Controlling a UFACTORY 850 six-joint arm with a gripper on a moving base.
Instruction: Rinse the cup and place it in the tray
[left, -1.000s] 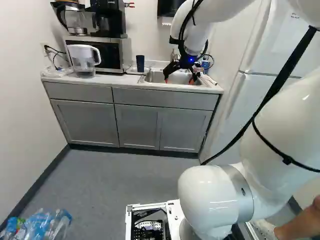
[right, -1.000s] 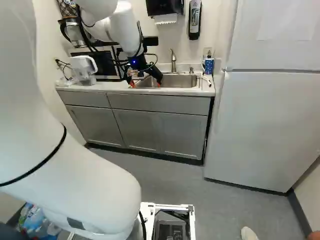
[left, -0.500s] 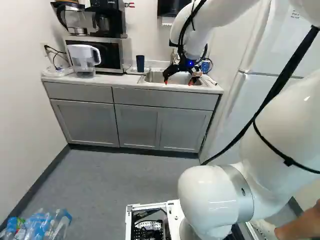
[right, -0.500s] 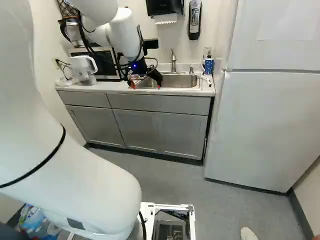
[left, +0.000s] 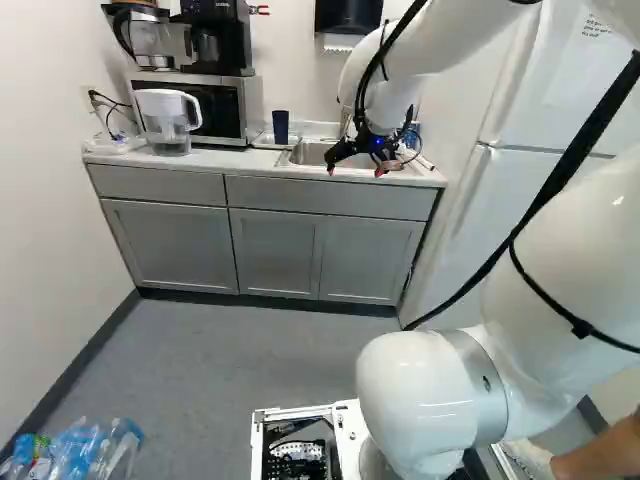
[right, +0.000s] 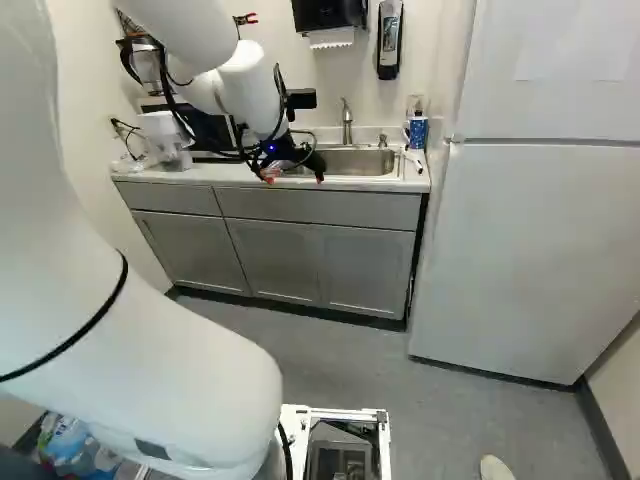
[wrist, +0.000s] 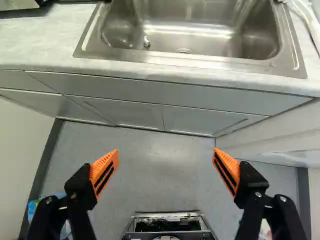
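Dark blue cup (left: 281, 127) upright on tabletop (left: 200, 157), just left of steel sink (wrist: 192, 35), near its back corner. Tool (wrist: 166, 170) spread open, holding nothing, hanging over sink's front edge. Cup off to tool's left, out of wrist view. Microwave (left: 198, 107) and water pitcher (left: 165, 121) further left. Tray not identifiable.

Both base views look ahead from behind the arm — sharing the sink (right: 352, 160); the wrist view looks down onto it.
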